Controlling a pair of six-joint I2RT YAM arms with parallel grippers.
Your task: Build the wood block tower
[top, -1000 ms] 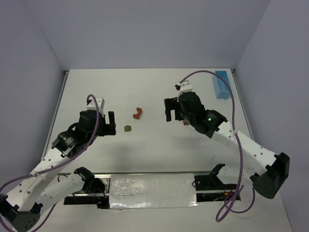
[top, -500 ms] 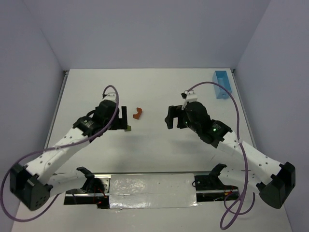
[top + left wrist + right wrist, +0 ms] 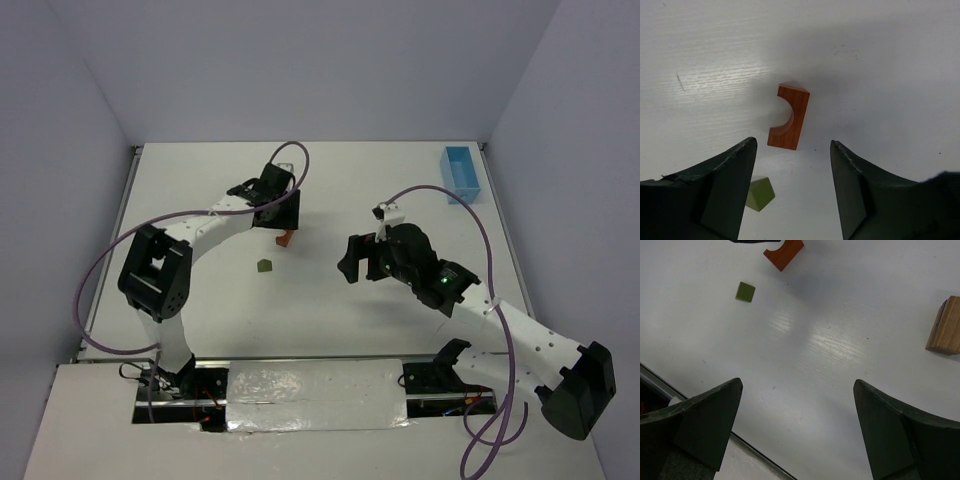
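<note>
A reddish-orange arch block (image 3: 789, 116) lies flat on the white table, just beyond the tips of my left gripper (image 3: 792, 141). That gripper is open with nothing between its fingers. From above, the left gripper (image 3: 287, 222) hangs over the arch (image 3: 285, 240). An olive green block (image 3: 264, 266) lies a little nearer; the left wrist view shows this green block (image 3: 759, 194) beside the left finger. My right gripper (image 3: 797, 384) is open and empty above bare table. A tan block (image 3: 945, 326) sits to its right, with the arch (image 3: 784, 252) and green block (image 3: 745, 291) ahead. The started tower is partly in view, at the right edge of the right wrist view.
A light blue box (image 3: 462, 175) stands at the back right of the table. The table's near edge (image 3: 670, 400) runs under the right gripper's left finger. Grey walls close in the table at the back and sides.
My left arm has swung forward and right, from beside the green block to over the arch, and its jaws have narrowed. The right gripper drew back slightly toward the near edge.
</note>
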